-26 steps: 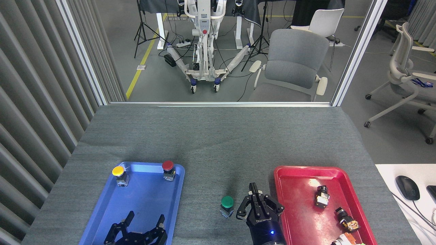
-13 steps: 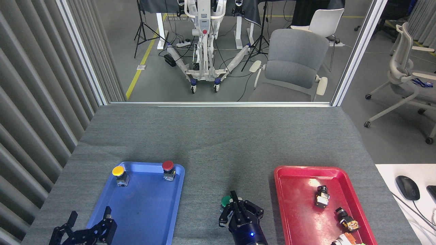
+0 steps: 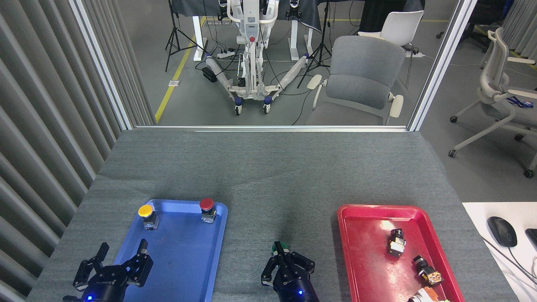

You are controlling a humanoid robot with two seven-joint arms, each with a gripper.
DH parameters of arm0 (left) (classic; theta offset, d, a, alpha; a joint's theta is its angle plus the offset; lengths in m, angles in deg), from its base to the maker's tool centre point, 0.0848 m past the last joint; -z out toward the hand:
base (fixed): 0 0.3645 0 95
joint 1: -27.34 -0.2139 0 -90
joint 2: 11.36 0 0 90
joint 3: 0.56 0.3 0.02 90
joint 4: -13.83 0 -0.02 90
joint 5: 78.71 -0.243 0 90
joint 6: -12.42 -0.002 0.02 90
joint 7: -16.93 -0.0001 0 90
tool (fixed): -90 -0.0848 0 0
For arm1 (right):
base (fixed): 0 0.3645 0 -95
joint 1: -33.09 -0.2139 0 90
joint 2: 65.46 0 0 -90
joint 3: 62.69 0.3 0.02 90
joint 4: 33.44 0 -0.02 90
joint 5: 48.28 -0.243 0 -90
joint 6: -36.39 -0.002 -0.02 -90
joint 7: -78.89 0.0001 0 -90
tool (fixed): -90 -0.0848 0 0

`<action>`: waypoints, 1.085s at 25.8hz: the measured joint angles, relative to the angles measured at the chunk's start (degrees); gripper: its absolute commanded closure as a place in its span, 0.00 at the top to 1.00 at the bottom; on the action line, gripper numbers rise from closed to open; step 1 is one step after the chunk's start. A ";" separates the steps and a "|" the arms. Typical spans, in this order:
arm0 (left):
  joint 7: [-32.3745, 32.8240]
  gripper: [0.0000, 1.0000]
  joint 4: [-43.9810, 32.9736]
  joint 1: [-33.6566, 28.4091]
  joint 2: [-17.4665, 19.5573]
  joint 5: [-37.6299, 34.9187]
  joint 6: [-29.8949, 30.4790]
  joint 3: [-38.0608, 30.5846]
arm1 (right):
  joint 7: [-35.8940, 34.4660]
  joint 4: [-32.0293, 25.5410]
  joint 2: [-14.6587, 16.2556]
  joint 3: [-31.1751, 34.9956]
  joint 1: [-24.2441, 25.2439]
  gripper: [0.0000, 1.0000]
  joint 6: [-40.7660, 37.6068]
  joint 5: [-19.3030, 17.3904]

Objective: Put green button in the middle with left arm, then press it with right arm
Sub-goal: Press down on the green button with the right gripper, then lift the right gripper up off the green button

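Note:
Only a sliver of the green button (image 3: pixel 283 246) shows, on the gray fabric of the middle (image 3: pixel 268 209) between the two trays. My right gripper (image 3: pixel 279 248) covers the rest of it. Its fingers are drawn together to one tip directly over the cap, and I cannot tell whether the tip touches. My left gripper (image 3: pixel 123 250) hovers at the near left corner of the blue tray (image 3: pixel 218 235), open, with nothing between its fingers.
A yellow button (image 3: pixel 146 212) and a red button (image 3: pixel 207 205) stand at the far end of the blue tray. The red tray (image 3: pixel 365 251) on the right holds several small switch parts. A mouse (image 3: pixel 501 230) lies on a white desk at the far right.
My right gripper has slid left, from beside the green button to on top of it, hiding most of the cap. My left gripper withdrew leftward out of the blue tray to its near corner.

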 measured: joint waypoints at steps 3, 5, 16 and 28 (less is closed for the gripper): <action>-0.13 0.99 2.00 1.58 0.34 0.08 0.83 -0.02 | -1.82 1.89 -0.01 -0.47 -0.08 0.00 0.57 0.18; -0.29 0.99 2.60 2.02 0.48 0.08 2.13 0.00 | -2.95 2.42 -0.01 -0.80 -0.05 0.00 0.82 0.23; -5.69 0.99 2.98 1.88 -1.48 -0.46 5.02 0.14 | -1.07 -5.54 -0.02 -1.73 0.02 0.00 6.38 -0.37; -6.01 0.99 2.95 2.61 -0.70 -3.14 -3.40 3.63 | -4.61 -9.78 0.65 6.51 2.81 0.98 8.11 -0.35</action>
